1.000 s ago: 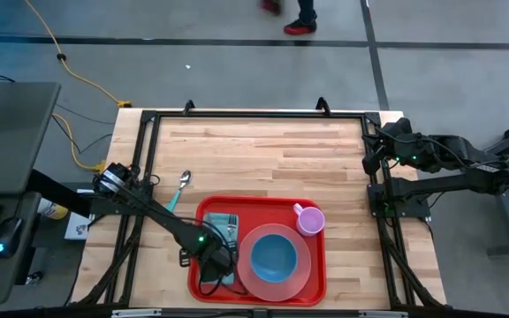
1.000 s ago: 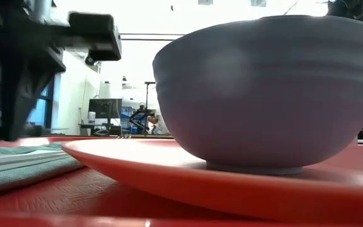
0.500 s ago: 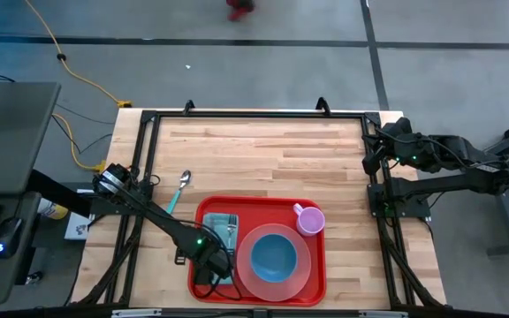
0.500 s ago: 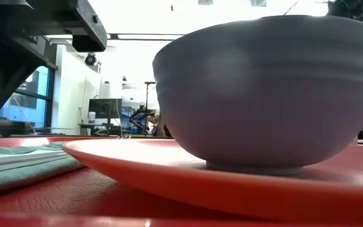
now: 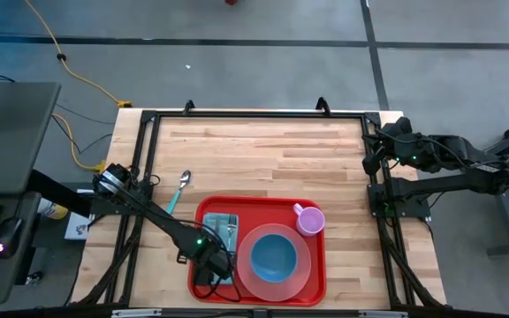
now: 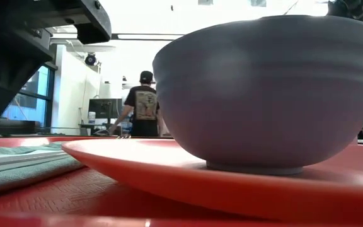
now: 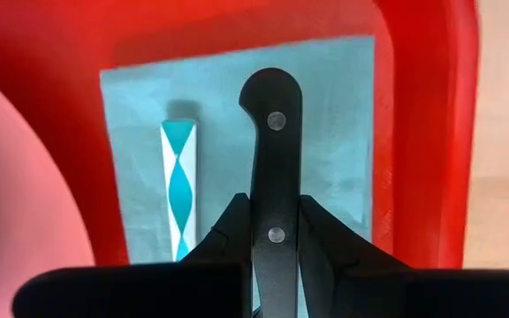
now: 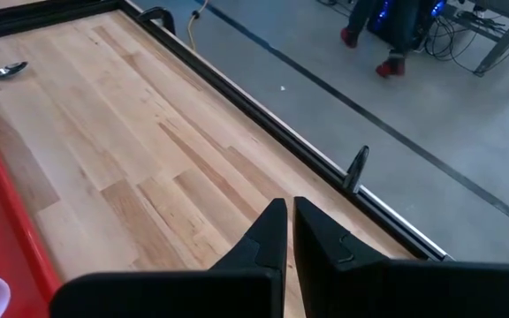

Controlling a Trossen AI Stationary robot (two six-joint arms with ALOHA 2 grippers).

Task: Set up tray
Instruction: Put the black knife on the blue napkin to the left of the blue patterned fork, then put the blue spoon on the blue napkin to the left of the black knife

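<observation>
A black-handled knife (image 7: pixel 275 177) is gripped by the left gripper (image 7: pixel 275 237) over the napkin (image 7: pixel 334 132) in the tray (image 5: pixel 208 208). The right gripper (image 8: pixel 283 221) is parked at the tabletop (image 5: pixel 263 155) edge, fingers closed, empty.

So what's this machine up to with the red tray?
It's laying out a meal tray. The left gripper is clamped on a black-handled knife over a blue napkin at one end of the red tray, beside a teal-handled utensil. A pink plate with a blue bowl and a pink cup are already on the tray. A spoon lies on the table. The right gripper waits shut at the table's edge.
</observation>
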